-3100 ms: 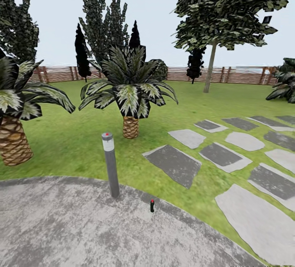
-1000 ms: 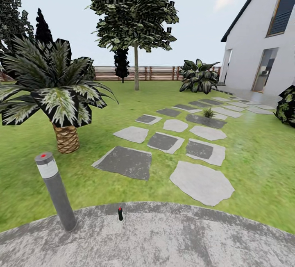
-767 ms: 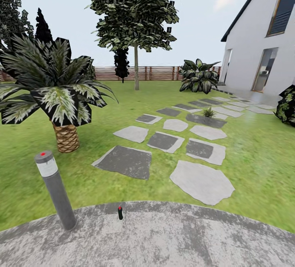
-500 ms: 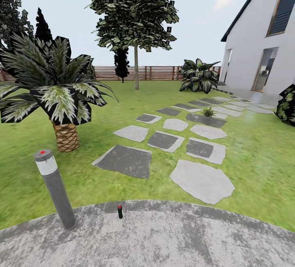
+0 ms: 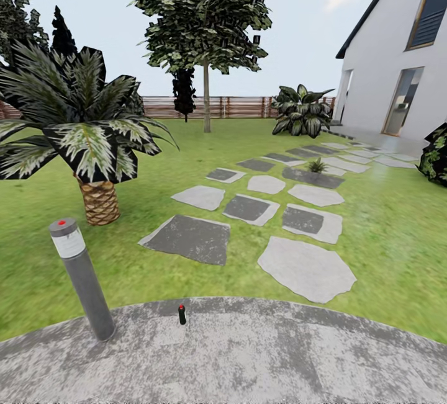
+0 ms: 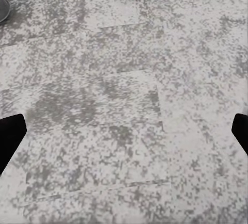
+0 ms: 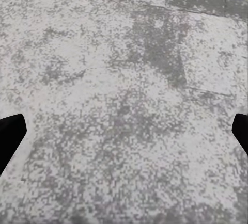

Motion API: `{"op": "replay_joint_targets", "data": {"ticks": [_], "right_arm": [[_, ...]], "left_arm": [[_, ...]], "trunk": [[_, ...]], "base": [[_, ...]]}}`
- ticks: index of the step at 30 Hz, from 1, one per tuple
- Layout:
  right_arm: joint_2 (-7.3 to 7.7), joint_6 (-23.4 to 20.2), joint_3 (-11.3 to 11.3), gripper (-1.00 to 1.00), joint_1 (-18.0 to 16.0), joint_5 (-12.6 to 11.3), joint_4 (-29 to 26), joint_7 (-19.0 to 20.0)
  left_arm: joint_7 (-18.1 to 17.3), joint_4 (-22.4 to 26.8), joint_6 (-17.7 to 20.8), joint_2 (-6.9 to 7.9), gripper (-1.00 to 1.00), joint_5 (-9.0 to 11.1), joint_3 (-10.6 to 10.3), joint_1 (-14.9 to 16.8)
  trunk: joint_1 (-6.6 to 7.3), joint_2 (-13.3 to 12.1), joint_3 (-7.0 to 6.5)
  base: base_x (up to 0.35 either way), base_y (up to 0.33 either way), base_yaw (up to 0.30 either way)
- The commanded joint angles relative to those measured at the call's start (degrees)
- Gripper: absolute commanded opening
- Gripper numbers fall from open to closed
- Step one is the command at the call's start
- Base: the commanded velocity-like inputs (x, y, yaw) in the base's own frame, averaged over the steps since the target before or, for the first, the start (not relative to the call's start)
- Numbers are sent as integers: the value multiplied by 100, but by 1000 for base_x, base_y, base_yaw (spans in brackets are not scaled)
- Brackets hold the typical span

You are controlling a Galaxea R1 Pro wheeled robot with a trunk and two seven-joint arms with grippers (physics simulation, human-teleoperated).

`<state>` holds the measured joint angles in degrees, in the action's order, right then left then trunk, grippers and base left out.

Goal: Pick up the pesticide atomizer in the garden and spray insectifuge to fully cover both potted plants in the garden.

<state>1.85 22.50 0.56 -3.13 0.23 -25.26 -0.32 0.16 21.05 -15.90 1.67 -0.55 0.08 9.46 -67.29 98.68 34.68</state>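
Dark green pesticide atomizer [image 5: 182, 314] stands upright on patio [image 5: 248, 360], near bollard lamp [image 5: 81, 280], probably red-capped. Left gripper [image 6: 124, 136] & right gripper [image 7: 124, 136]: both spread wide, nothing held.

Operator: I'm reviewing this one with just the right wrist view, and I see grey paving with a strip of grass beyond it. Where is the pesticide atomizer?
Observer: In the head view the pesticide atomizer stands upright on the patio, near its edge by the lawn and to the right of the bollard lamp.
Operator: Is an arm lined up with it?
Observer: The left wrist view shows its dark green base ahead of the left gripper, which is open and not touching it.
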Motion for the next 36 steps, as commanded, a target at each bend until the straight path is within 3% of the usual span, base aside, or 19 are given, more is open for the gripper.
{"op": "replay_joint_targets", "data": {"ticks": [1,14,32,36], "right_arm": [[0,18,5,100,-3,3,4,-3],[0,18,5,100,-3,3,4,-3],[-9,18,3,100,-3,5,-17,-3],[-9,18,0,100,-15,8,-320,-3]], "left_arm": [[2,-4,-19,0,100,-6,1,3],[2,-4,-19,0,100,-6,1,3],[2,4,-11,-5,100,-6,1,25],[2,53,33,-21,100,-11,-1,117]], "trunk": [[-22,44,33],[-307,566,380],[-703,1288,712],[-791,1448,783]], "base": [[0,0,0],[0,0,0],[0,0,0],[0,0,0]]}}
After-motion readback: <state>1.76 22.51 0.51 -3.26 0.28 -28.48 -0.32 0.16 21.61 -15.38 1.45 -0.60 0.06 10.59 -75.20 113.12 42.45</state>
